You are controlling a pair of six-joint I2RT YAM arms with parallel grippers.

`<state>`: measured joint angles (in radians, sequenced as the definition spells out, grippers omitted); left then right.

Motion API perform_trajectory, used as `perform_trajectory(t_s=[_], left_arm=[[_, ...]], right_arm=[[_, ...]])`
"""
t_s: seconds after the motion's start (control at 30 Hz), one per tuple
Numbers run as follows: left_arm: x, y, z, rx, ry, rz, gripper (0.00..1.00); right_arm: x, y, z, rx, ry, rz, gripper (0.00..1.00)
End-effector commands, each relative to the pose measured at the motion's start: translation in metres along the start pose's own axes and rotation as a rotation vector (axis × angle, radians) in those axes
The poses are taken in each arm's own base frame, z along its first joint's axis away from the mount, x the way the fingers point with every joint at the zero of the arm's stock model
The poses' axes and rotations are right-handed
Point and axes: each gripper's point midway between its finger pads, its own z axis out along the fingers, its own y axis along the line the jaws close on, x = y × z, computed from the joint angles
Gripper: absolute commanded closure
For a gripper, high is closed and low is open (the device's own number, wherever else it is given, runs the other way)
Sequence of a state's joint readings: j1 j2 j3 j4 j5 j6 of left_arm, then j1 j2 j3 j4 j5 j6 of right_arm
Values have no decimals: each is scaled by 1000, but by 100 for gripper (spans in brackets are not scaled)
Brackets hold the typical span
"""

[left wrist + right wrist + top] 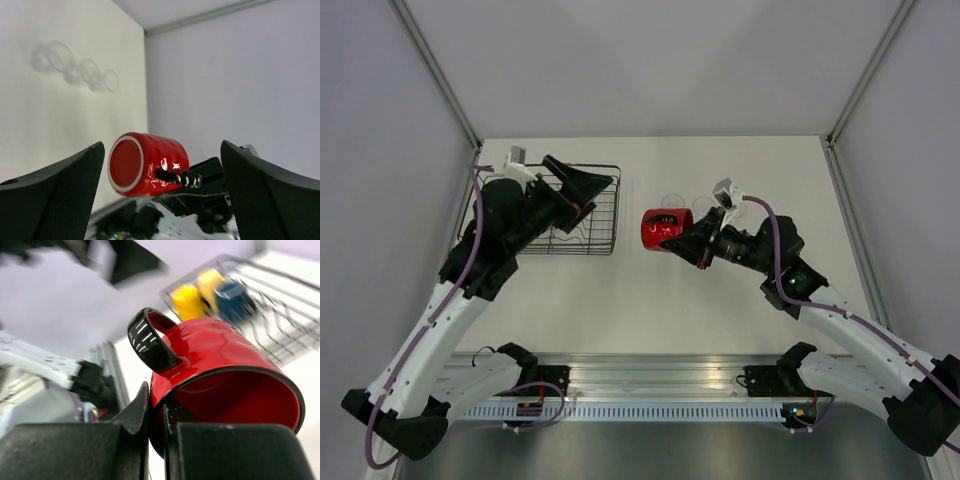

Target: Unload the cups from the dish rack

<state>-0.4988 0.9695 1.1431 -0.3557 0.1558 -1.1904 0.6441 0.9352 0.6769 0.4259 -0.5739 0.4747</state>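
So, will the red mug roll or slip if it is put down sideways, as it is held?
The red mug looks glossy and hard, so it may slip in the right gripper, shut on just its rim. Laid sideways, its round body could roll, though the handle would likely stop it. It seems rigid, probably fragile if dropped.

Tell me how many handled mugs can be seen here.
4. The red mug is held by its rim in the right gripper. In the dish rack are a first yellow mug, a second yellow mug and a blue mug. The left arm may hide more.
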Motion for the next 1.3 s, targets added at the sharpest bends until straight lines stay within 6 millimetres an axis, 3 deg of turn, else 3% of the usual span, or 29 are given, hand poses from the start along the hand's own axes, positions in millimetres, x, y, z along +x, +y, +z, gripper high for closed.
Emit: perform_trajectory(t_s=[0.0, 0.07, 0.23, 0.27, 0.43, 0.5, 0.53, 0.57, 0.6, 0.67, 0.7, 0.9, 1.27], left_arm=[[-57, 18, -52, -187, -291, 271, 0], [-70, 26, -70, -251, -353, 380, 0], [-90, 34, -108, -341, -438, 587, 0], [-91, 40, -114, -376, -434, 641, 0], [-100, 57, -139, -480, -460, 759, 0], [-100, 67, -142, -512, -458, 778, 0], [-101, 70, -144, -527, -466, 785, 0], [-100, 76, -144, -542, -458, 800, 0], [-100, 78, -145, -551, -458, 806, 0], [-99, 85, -142, -570, -439, 827, 0], [-99, 87, -142, -577, -438, 831, 0], [-105, 96, -150, -638, -465, 857, 0], [-104, 110, -153, -682, -459, 883, 0]], right_arm=[[-5, -38, -2, 227, 116, -86, 100], [20, -57, -8, 312, 236, -52, 99], [45, -101, -14, 534, 428, 8, 100], [40, -103, -12, 555, 438, 3, 99], [79, -134, -18, 728, 632, 2, 100], [85, -138, -15, 771, 680, -6, 100], [100, -145, -13, 786, 732, -5, 100], [97, -147, -7, 804, 733, -21, 100], [114, -154, -8, 822, 793, -12, 100], [118, -158, 0, 833, 816, -20, 100], [135, -164, -2, 845, 879, -13, 100], [167, -181, 8, 874, 995, -26, 100], [192, -199, 18, 878, 1113, -25, 100]])
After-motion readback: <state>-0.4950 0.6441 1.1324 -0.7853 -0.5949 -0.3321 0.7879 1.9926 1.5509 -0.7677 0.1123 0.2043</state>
